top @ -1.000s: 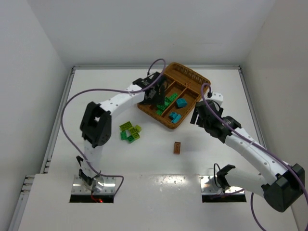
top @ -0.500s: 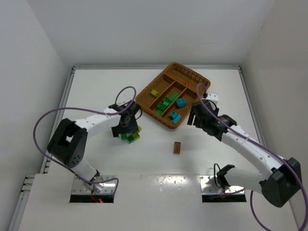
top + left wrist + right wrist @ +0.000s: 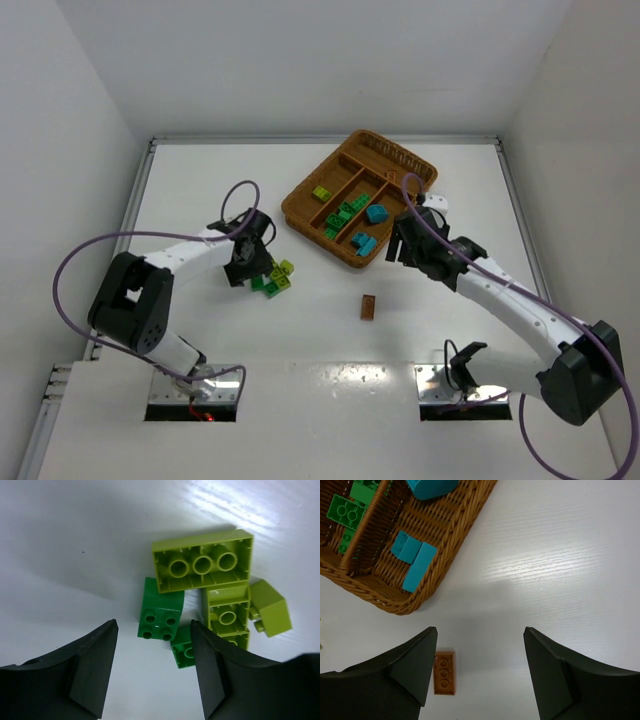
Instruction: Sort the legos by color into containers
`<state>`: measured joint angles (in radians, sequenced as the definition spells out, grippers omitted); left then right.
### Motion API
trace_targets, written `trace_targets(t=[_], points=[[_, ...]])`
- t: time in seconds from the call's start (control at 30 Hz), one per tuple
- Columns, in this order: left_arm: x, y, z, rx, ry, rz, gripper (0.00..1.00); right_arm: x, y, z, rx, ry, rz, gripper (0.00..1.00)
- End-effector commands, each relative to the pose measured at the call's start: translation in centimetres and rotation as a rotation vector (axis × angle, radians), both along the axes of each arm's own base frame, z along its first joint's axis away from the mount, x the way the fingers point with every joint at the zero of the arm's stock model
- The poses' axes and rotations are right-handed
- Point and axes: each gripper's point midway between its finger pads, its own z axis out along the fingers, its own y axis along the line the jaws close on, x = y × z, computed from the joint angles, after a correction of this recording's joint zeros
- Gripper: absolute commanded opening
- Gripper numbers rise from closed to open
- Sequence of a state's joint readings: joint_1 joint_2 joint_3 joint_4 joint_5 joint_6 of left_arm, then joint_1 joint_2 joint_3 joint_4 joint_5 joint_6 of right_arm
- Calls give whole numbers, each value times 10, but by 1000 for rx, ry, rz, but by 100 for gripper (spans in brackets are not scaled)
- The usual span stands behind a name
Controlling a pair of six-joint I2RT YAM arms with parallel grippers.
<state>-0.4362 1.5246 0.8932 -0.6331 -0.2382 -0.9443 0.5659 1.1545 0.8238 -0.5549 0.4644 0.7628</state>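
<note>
White table (image 3: 330, 330), faint grain visible in wrist views. Plain white back wall (image 3: 320, 70), left wall (image 3: 50, 150), right wall (image 3: 590, 150) enclose it. Grey rail (image 3: 118, 260) along table's left edge. Glossy strip (image 3: 330, 385) at near edge.

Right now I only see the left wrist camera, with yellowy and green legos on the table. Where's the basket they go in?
Observer: The top view shows the wicker tray farther back on the table, to the right of your pile.
Operator: Is a yellowy one in it already?
Observer: Yes, one lime brick lies alone in the outer long compartment on the left.
Operator: Is there any lego I can't see?
Observer: One brown brick lies by itself on the table, in front of the tray, close to the right arm.
</note>
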Motion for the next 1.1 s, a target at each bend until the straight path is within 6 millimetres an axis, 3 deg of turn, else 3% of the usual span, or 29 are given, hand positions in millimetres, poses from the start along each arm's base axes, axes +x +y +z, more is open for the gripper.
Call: trace_targets(t=[0.0,0.13,0.3,0.37,0.5,0.63,0.67,0.93,0.97,1.0,1.03,1.07], points=[[-4,-3,-11,-40,29,-5,64,5,4,6,7,-23,14,71],[-9,2,-18,-24,36,18,56,6,5,7,12,-30,14,71],[-4,7,-23,14,35,8,37,6,7,4,14,-18,21,71],[5,3,-12,11,14,-12,28,6,7,4,14,-18,21,71],[27,-8,22,-22,-72,-53,25,5,3,7,1,-26,8,71],[52,-46,68,-73,-184,-163,25,6,1,10,-1,-38,1,71],[68,-58,82,-82,-213,-183,25,6,1,10,-1,-39,1,71],[135,-133,116,-115,-300,-336,25,7,-8,17,-17,-59,-29,71],[148,-141,131,-123,-334,-345,25,6,-8,20,-12,-67,-29,71],[151,-153,131,-140,-333,-374,25,6,-8,20,-12,-67,-29,71],[158,-157,113,-126,-298,-375,25,6,-8,22,-12,-67,-29,71],[162,-165,111,-123,-300,-394,25,7,-10,22,-19,-71,-36,71]])
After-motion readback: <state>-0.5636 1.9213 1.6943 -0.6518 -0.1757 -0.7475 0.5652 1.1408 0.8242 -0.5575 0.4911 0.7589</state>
